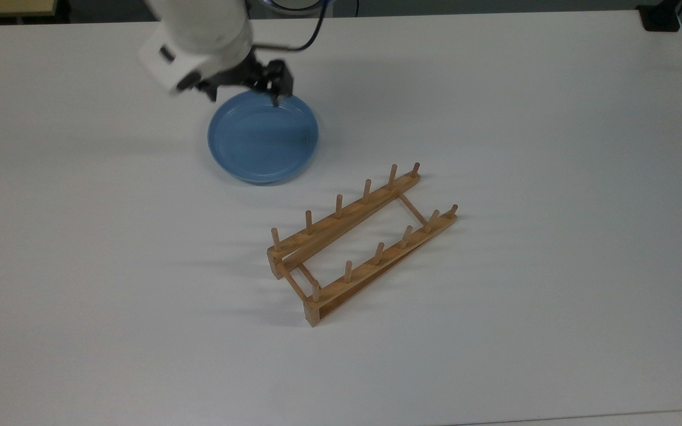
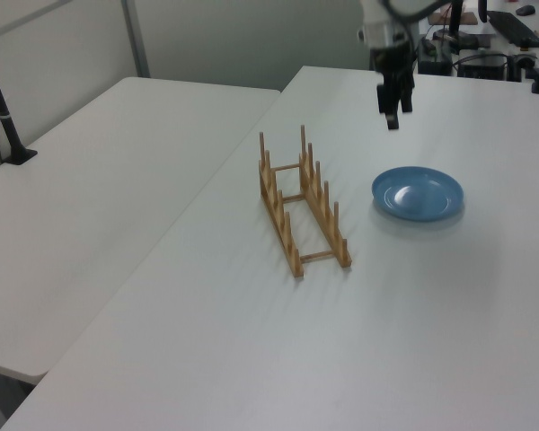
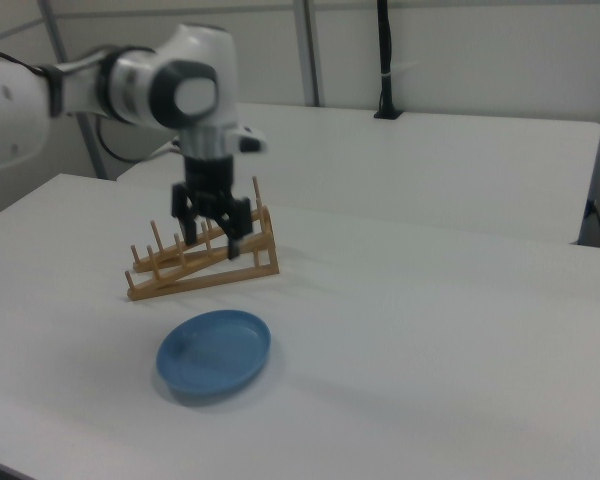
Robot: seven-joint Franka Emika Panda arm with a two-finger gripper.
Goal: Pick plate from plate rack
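Plate (image 1: 263,137) lies flat on the white table (image 1: 554,148), rim up, fully clear of the plate rack (image 1: 362,242). In the top view the plate sits up and to the top view's left of the rack, near it but not touching. In the left view the plate (image 2: 417,192) lies to the left view's right of the rack (image 2: 302,203); in the right view the plate (image 3: 214,352) lies in front of the rack (image 3: 202,258), closer to the camera.

Rack stands upright on the table, pegs pointing up, no plate in any slot.

Gripper (image 1: 270,83) hangs above the table with nothing in it. In the top view it overlaps the plate's far rim. The left view shows the gripper (image 2: 393,101) well above the plate, with clear table between them. In the right view the gripper (image 3: 212,224) appears in front of the rack, fingers (image 3: 234,238) pointing down and spread apart with a visible gap, holding nothing.

White arm (image 3: 100,85) enters from the right view's left; its wrist is motion-blurred in the top view.

A dark post (image 2: 2,103) stands on the neighbouring table in the left view.
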